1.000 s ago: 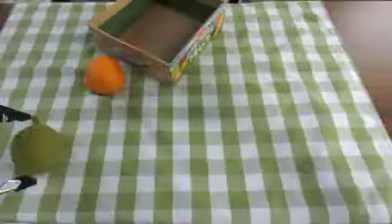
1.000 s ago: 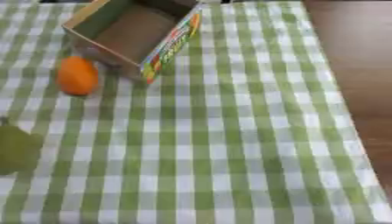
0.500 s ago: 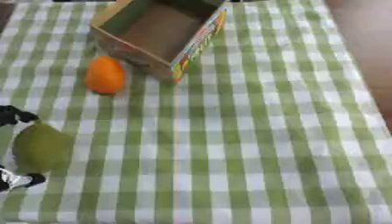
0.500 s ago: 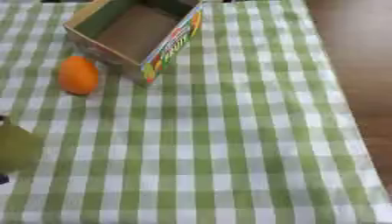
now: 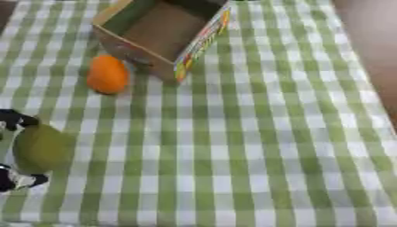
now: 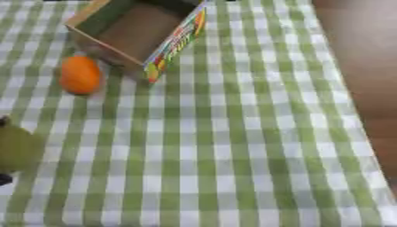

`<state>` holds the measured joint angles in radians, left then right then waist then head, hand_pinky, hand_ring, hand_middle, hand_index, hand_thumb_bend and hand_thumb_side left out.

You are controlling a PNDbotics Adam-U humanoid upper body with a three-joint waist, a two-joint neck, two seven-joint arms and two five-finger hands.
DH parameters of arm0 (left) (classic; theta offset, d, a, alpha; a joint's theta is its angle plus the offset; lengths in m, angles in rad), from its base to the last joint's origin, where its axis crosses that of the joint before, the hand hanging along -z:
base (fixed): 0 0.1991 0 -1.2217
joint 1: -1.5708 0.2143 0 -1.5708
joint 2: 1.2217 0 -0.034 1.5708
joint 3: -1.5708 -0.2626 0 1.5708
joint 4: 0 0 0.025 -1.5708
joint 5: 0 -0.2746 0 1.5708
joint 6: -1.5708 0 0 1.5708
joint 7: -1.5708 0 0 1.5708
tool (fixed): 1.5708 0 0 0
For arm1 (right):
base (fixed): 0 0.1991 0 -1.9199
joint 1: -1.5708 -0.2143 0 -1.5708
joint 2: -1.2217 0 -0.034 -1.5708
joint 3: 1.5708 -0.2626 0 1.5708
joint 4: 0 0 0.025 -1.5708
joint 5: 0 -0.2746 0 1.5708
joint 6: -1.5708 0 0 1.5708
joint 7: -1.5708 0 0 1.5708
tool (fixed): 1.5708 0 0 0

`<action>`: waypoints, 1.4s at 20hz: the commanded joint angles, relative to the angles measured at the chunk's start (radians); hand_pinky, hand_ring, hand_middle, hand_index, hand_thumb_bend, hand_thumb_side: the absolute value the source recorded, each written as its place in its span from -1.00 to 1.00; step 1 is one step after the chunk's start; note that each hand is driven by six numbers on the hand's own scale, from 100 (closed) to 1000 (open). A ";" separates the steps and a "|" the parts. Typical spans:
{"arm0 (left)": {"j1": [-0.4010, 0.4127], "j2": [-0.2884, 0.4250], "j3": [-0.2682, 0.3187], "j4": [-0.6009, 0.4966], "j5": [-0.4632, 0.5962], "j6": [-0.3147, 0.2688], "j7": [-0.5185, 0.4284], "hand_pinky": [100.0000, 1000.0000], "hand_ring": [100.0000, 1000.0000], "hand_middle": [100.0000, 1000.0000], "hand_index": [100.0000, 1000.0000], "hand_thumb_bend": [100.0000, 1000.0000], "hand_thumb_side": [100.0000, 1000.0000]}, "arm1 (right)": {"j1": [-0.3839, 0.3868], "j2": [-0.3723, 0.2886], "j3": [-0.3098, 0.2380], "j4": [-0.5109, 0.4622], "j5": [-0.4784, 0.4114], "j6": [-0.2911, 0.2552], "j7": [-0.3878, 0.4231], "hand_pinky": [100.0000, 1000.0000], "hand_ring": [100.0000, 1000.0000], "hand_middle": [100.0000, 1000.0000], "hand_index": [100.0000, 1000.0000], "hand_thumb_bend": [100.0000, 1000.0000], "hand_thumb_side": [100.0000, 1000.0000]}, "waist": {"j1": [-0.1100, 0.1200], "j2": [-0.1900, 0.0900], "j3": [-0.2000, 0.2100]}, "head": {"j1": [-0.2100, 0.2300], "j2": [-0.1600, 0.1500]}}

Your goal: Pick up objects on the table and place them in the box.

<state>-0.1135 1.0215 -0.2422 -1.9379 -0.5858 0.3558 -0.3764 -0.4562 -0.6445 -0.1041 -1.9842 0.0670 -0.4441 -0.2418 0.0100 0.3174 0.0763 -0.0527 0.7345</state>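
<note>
Left eye view: the desk (image 5: 256,146), covered by a green-and-white checked cloth, fills nearly the whole picture, with bare brown floor showing along the right side. Near the far edge, left of centre, stands an open cardboard box (image 5: 161,33) with a brown inside, a green inner wall and a brightly printed side facing the near right. Just beside the box's near-left corner lies a smooth orange oval fruit (image 5: 107,74) — close to the box, though whether it touches the cardboard cannot be told. At the desk's left edge, towards the near corner, sits a dull olive-green rounded fruit (image 5: 40,148). The robot's left hand (image 5: 15,119), black-tipped with pale parts further back, comes in at that edge: one dark part lies against the green fruit's far side and another (image 5: 17,179) against its near side, so the hand is curled round the fruit, which seems to rest on the cloth. The right hand does not show.

Right eye view: the same layout sits further left. The box (image 6: 133,31) stands at the far edge and the orange fruit (image 6: 80,74) lies beside its near-left corner. The green fruit (image 6: 17,150) is cut off by the picture's left side — only dark scraps of the left hand (image 6: 4,178) show above and below it.
</note>
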 commanded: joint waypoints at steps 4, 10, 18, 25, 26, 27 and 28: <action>-0.016 0.011 -0.007 0.016 0.018 0.013 0.008 0.33 0.36 0.29 0.63 -0.10 -0.55 | -0.004 -0.014 -0.007 -0.016 -0.007 -0.001 0.004 0.57 0.51 0.04 0.71 -1.00 -0.06 | 0.001 -0.014 -0.002 | 0.007 0.001; -0.023 0.008 -0.016 0.040 0.053 0.015 -0.005 0.04 0.08 0.01 0.39 -0.40 -0.83 | -0.003 -0.012 -0.008 -0.016 -0.008 0.000 0.004 0.57 0.52 0.04 0.71 -1.00 -0.06 | 0.001 -0.015 -0.001 | 0.010 0.002; -0.038 -0.002 0.016 0.035 0.071 0.001 0.064 -0.29 -0.14 -0.17 0.19 -1.00 -1.00 | 0.002 -0.014 -0.010 -0.016 -0.007 0.000 0.002 0.57 0.51 0.04 0.71 -1.00 -0.06 | 0.001 -0.018 0.003 | 0.010 0.003; -0.101 0.009 0.087 -0.059 0.071 -0.026 0.143 -0.23 -0.14 -0.19 0.15 -1.00 -1.00 | 0.004 -0.020 -0.009 -0.016 -0.007 -0.002 0.002 0.57 0.50 0.04 0.71 -1.00 -0.06 | 0.005 -0.023 0.008 | 0.007 0.007; -0.122 0.014 0.095 -0.061 0.069 -0.037 0.149 -0.23 -0.12 -0.19 0.15 -1.00 -1.00 | 0.003 -0.022 -0.008 -0.016 -0.007 -0.002 0.002 0.57 0.50 0.04 0.71 -1.00 -0.06 | 0.006 -0.024 0.009 | 0.008 0.008; -0.148 0.019 0.102 -0.061 0.068 -0.047 0.153 -0.23 -0.12 -0.19 0.15 -1.00 -1.00 | 0.003 -0.023 -0.008 -0.016 -0.007 -0.002 0.002 0.57 0.49 0.04 0.71 -1.00 -0.06 | 0.007 -0.025 0.010 | 0.007 0.010; -0.175 0.022 0.106 -0.062 0.068 -0.055 0.154 -0.22 -0.12 -0.19 0.15 -1.00 -1.00 | 0.002 -0.025 -0.007 -0.016 -0.007 -0.003 0.003 0.57 0.49 0.04 0.71 -1.00 -0.06 | 0.008 -0.026 0.011 | 0.007 0.012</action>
<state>-0.2755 1.0018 -0.1648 -1.9812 -0.5149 0.3125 -0.2305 -0.4465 -0.6377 -0.1041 -1.9842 0.0640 -0.4441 -0.2417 0.0170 0.3132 0.0869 -0.0454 0.7395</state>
